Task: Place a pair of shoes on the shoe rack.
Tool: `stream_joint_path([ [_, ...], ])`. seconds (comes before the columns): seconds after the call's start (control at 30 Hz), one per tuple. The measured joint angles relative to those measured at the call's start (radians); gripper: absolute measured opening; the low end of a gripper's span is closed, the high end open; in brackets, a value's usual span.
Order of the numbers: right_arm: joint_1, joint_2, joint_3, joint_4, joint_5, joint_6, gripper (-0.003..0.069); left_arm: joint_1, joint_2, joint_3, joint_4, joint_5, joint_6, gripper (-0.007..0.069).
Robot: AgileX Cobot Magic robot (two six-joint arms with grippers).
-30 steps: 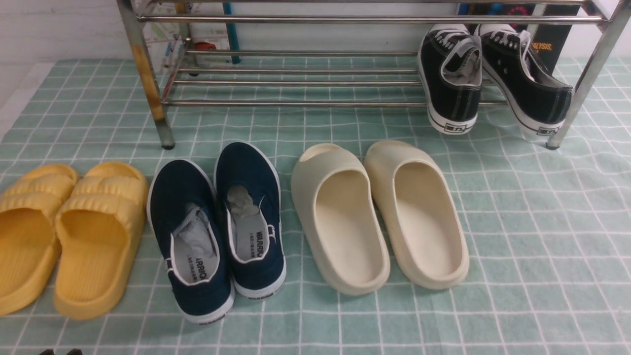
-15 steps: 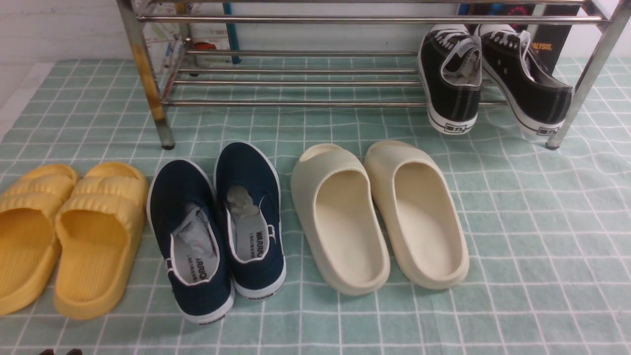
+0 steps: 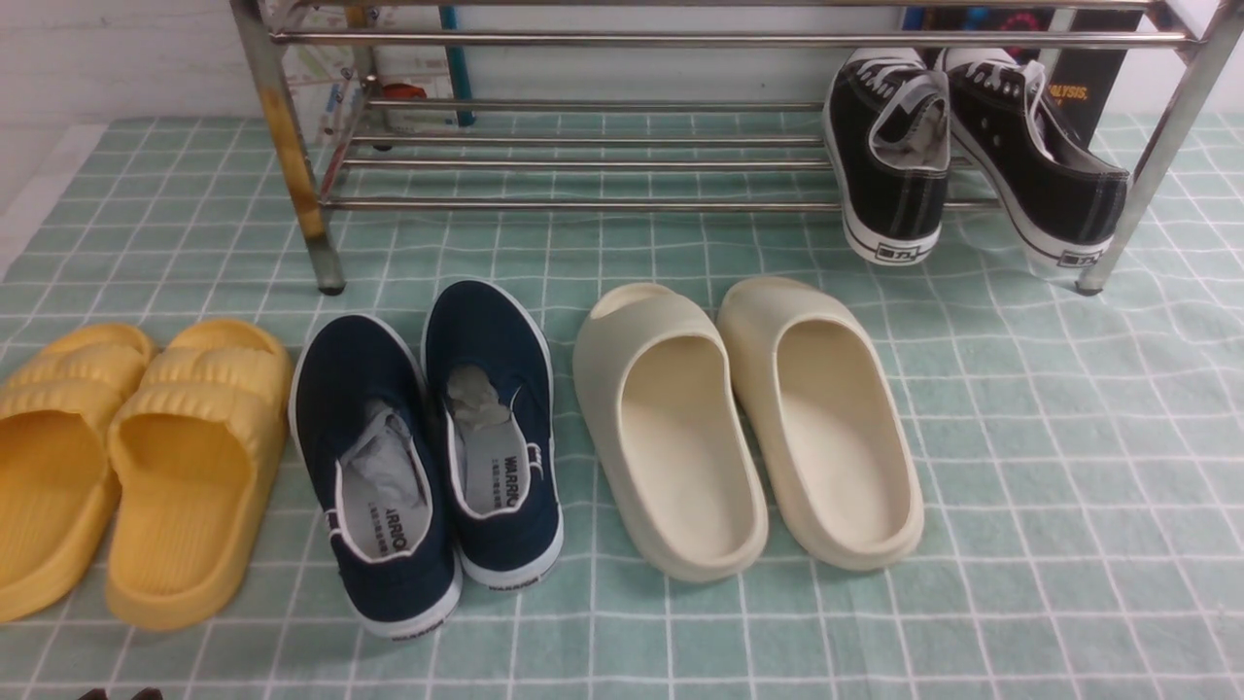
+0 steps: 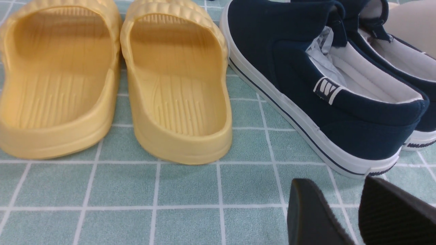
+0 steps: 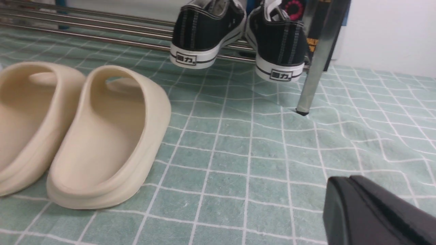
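- Front view: your pair of shoes (image 3: 957, 151) sits at the right end of the shoe rack (image 3: 583, 160), on the lower bars, heels toward the camera and sticking out past the front bar. The two sneakers are side by side, touching or nearly so; the right one is angled toward the right leg.
- Front view: on the green checked cloth (image 3: 1069, 467) in front of the rack, left to right: yellow slides (image 3: 126, 457), navy slip-ons (image 3: 428, 447), cream slides (image 3: 748, 418). None is on the rack.
- Front view: neither gripper is clear; only two small dark tips show at the bottom-left edge.
- Left wrist view: you see the left gripper (image 4: 357, 214) with its two black fingers parted, a clear gap between them and nothing in it. It hangs above the cloth, just beside the heel of the navy slip-on, not touching it.
- Right wrist view: the right gripper (image 5: 374, 214) shows only as one dark mass in the corner, over bare cloth. You can't tell whether it is parted or closed. It holds nothing visible. The sneakers are on the rack beyond, well apart from it, next to the right leg.
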Motion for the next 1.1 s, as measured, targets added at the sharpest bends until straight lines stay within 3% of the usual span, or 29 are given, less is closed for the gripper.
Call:
stream_joint_path([
  [0.27, -0.013, -0.005, 0.0, 0.0, 0.048, 0.0, 0.0013, 0.0, 0.0, 0.0, 0.0, 0.0, 0.0, 0.0238],
  [0.5, -0.013, -0.005, -0.006, -0.006, 0.222, -0.023, 0.0016, 0.0, 0.0, 0.0, 0.0, 0.0, 0.0, 0.0238],
  [1.1, -0.013, -0.005, -0.009, -0.01, 0.233, -0.03, 0.0034, 0.0, 0.0, 0.0, 0.0, 0.001, 0.0, 0.0238],
])
